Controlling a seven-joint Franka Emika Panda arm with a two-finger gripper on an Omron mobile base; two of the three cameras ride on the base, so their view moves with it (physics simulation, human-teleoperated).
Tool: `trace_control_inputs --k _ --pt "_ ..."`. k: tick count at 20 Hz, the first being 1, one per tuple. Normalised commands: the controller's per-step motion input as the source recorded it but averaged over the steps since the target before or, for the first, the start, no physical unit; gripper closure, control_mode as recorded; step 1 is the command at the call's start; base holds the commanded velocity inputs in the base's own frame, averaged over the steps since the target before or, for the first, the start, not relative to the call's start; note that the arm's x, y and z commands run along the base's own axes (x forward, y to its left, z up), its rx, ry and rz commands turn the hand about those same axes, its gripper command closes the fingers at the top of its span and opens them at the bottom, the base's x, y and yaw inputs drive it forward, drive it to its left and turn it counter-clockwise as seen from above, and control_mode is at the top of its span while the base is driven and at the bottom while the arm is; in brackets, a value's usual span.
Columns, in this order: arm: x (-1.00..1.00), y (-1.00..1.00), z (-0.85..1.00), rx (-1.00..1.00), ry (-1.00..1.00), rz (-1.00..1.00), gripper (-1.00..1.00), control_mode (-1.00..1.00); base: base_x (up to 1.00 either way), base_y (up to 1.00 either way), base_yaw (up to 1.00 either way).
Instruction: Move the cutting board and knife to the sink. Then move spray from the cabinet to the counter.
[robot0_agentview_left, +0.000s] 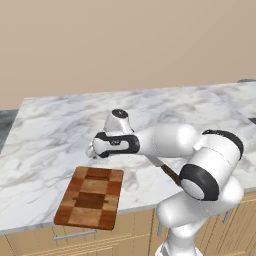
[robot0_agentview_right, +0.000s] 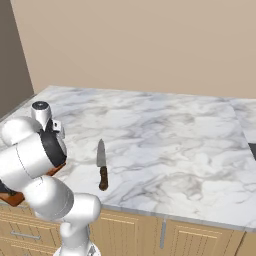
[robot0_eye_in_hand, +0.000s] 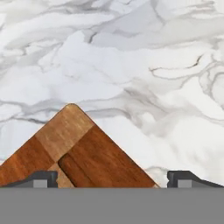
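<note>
The checkered wooden cutting board (robot0_agentview_left: 90, 196) lies flat at the counter's (robot0_agentview_left: 165, 107) front left edge. My gripper (robot0_agentview_left: 92, 150) hangs just above the board's far end and points down. In the hand view its two fingertips (robot0_eye_in_hand: 41, 179) stand wide apart, open and empty, over one corner of the cutting board (robot0_eye_in_hand: 74, 148). The knife (robot0_agentview_right: 102, 165) rests on the marble to the right of the board, handle toward the front edge. In the left base view my forearm covers part of the knife (robot0_agentview_left: 171, 174). The sink, spray and cabinet are out of view.
Light wood drawer fronts with metal handles (robot0_agentview_left: 75, 234) run under the counter. A plain beige wall (robot0_agentview_left: 125, 40) stands behind it. A dark strip (robot0_agentview_right: 253, 150) shows at the counter's far right. Bare marble (robot0_agentview_right: 165, 130) stretches right of the knife.
</note>
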Motion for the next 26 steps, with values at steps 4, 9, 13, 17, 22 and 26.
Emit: trace_control_inputs --k 4,9,13,17,22,26 --pt "-0.44 0.03 0.46 -0.15 -0.02 0.23 -1.00 -1.00 0.00 0.00 0.00" --pt "-0.61 0.06 0.33 -0.12 -0.02 0.07 -1.00 -1.00 0.00 0.00 0.00" --pt "-0.67 0.09 0.28 -0.05 0.00 0.00 -1.00 -1.00 0.00 0.00 0.00" --pt "-0.69 0.08 0.28 0.00 0.00 0.00 -1.00 -1.00 0.00 0.00 0.00" --pt "-0.72 0.08 0.16 -0.05 -0.04 0.00 -1.00 -1.00 0.00 0.00 0.00" --pt "-0.70 0.12 0.03 -0.17 -0.06 0.00 -1.00 -1.00 0.00 0.00 0.00"
